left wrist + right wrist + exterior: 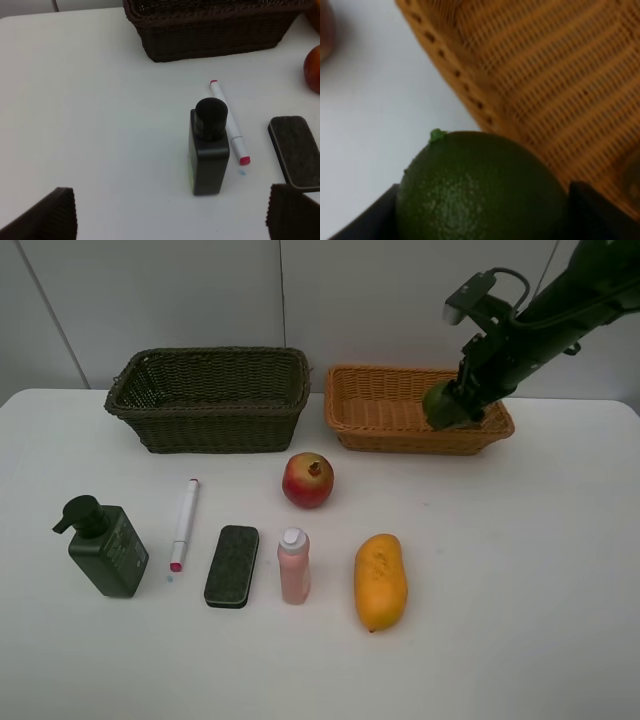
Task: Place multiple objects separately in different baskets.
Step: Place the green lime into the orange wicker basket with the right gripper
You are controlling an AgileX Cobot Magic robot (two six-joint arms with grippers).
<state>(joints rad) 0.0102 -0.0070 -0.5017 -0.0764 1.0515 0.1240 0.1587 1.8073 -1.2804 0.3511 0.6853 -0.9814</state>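
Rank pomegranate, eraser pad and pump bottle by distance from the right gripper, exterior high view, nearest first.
From the right gripper, holding the lime over the orange basket:
1. Pomegranate, mid-table, behind the front row.
2. Eraser pad, front row, left of centre.
3. Pump bottle, far left.

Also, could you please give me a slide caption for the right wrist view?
The right tool holds a green lime at the rim of the orange wicker basket.
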